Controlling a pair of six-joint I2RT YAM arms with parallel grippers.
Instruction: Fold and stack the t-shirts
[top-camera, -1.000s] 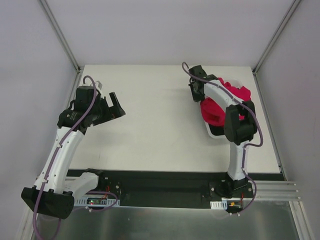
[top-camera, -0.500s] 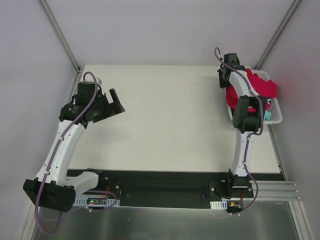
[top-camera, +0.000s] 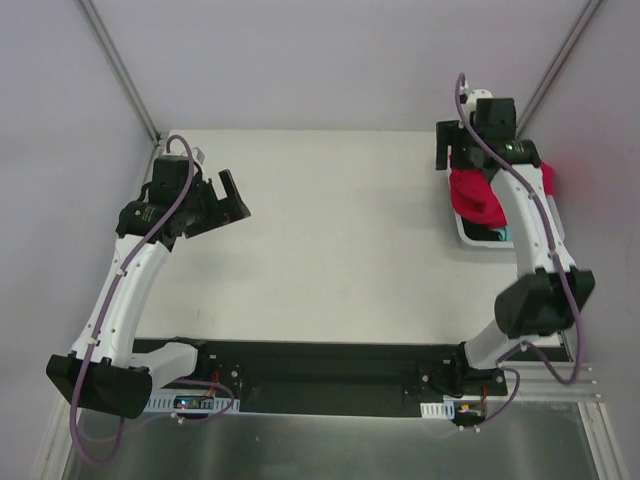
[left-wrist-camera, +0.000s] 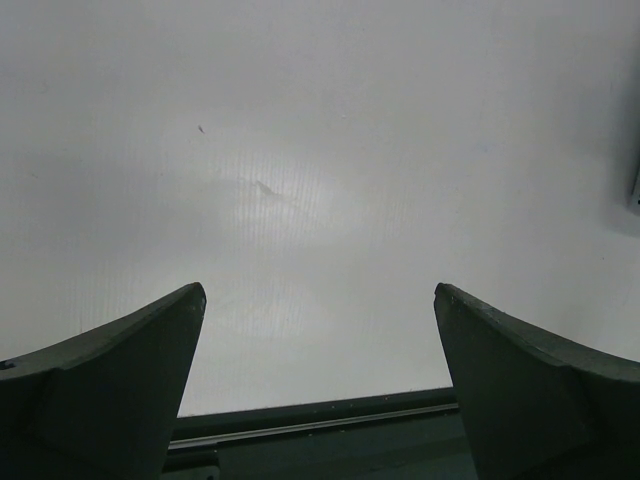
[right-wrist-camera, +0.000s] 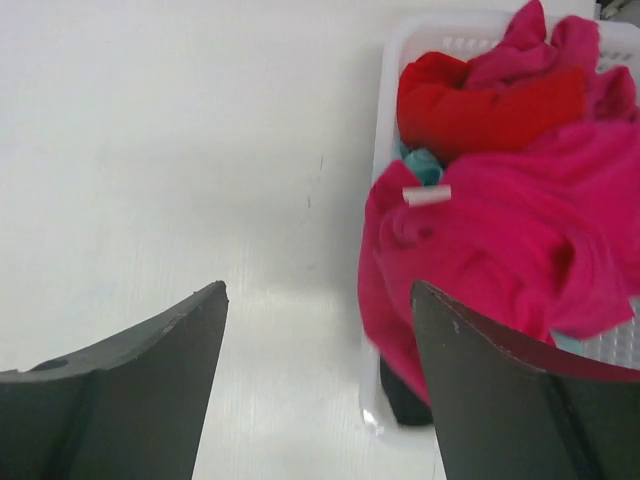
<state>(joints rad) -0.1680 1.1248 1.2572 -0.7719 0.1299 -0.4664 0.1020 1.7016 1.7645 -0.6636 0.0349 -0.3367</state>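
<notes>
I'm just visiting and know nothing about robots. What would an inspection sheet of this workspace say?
Surface: white table, a few faint marks.
Job's things: magenta-pink shirt spilling over the rim of the white basket; red shirt and teal shirt crumpled inside; none folded.
Clutter: nothing seen.
End effectors: left end effector open above the table; right end effector open near the basket, holding nothing.
Cables: purple cables along both arms.
Surroundings: grey walls, metal frame posts.

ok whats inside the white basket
A heap of shirts: the magenta-pink t-shirt on top, spilling over the white basket wall, the red t-shirt beside it, a sliver of teal between. Something black shows beneath the magenta-pink one.
</notes>
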